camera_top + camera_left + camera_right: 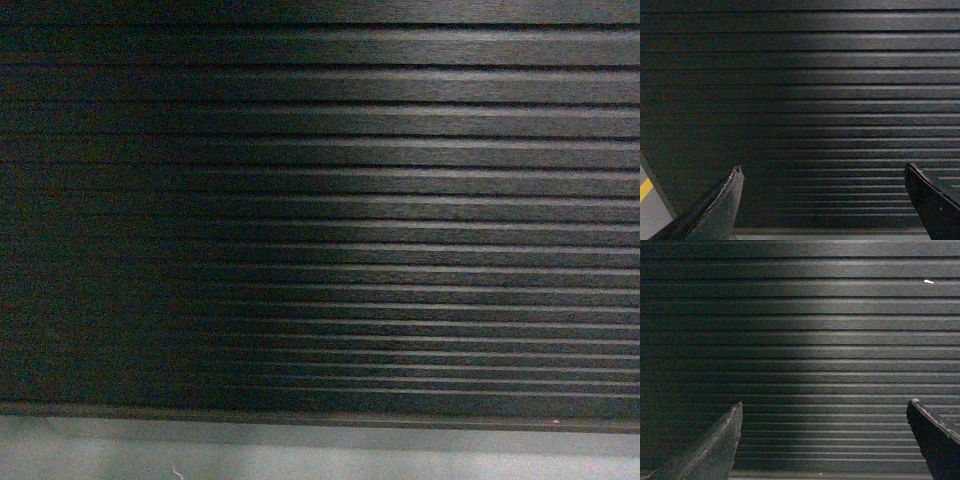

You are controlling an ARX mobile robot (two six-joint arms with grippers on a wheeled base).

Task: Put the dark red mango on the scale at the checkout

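Note:
The checkout (320, 220) fills the head view with its dark, horizontally ribbed front panel; its top is out of view. The mango and the scale are out of view. In the left wrist view my left gripper (823, 169) stands open, its two dark fingers wide apart with nothing between them, facing the checkout panel (800, 100). In the right wrist view my right gripper (825, 404) is open too and empty, pointing at the same ribbed panel (800, 340). Neither gripper shows in the head view.
A strip of pale grey floor (320, 455) runs under the panel's bottom edge. At the lower left of the left wrist view lies floor with a yellow line (645, 189). A small white fleck (928, 281) sits on the panel.

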